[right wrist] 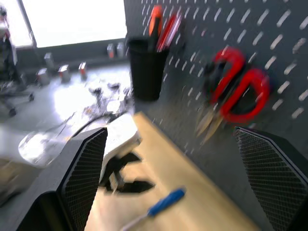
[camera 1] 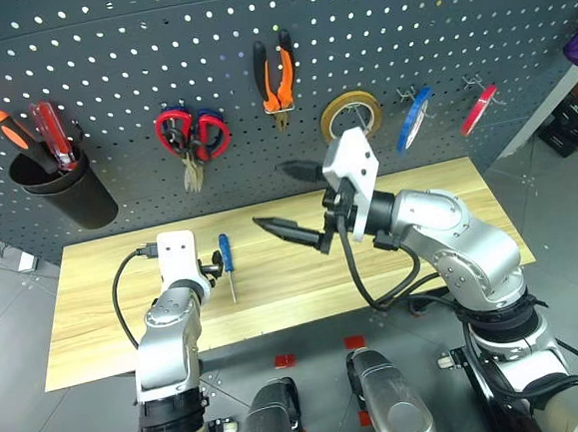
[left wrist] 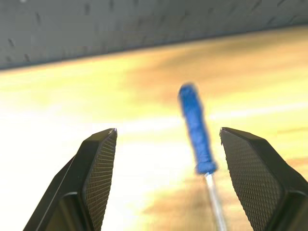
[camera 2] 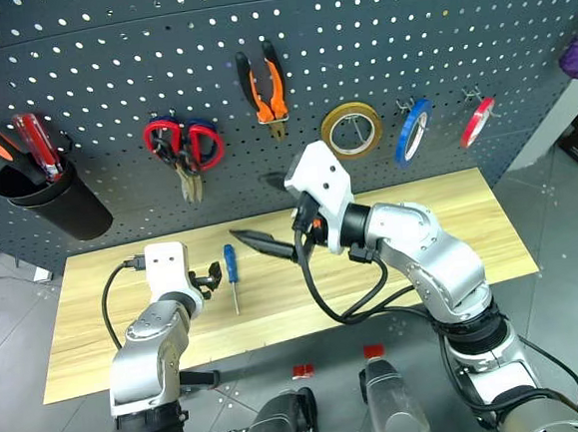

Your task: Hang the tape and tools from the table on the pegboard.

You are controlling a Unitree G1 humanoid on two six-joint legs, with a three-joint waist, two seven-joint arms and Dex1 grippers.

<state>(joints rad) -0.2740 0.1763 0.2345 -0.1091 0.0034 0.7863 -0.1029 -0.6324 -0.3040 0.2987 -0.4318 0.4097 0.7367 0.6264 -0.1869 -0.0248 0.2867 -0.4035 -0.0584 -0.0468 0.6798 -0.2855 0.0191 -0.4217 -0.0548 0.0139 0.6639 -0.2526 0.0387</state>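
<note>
I see the left gripper (left wrist: pixel 163 178) low over the table (camera 1: pixel 450 223), with its two fingers (left wrist: pixel 98 163) standing well apart and nothing between the pads. The screwdriver (camera 1: pixel 227 264) with the blue handle lies flat on the wood just in front of this gripper, its handle toward the pegboard (camera 1: pixel 108 80) and its thin metal shaft toward me. In the left wrist view the handle is nearer to one finger than to the other, and I cannot see any touch.

The right gripper (camera 1: pixel 290 198) hangs higher, in front of the board, pointing across to the left. Its black fingers are spread wide and hold nothing.

On the pegboard the orange-and-black pliers (camera 1: pixel 276 75) hang already on a hook, and the blue tape (camera 1: pixel 414 118) hangs further right, between a yellow roll (camera 1: pixel 350 117) and a small red roll (camera 1: pixel 478 108). Red scissors (camera 1: pixel 192 137) hang left of the pliers. A black cup (camera 1: pixel 62 189) at the far left carries a red and an orange screwdriver (camera 1: pixel 37 131).
</note>
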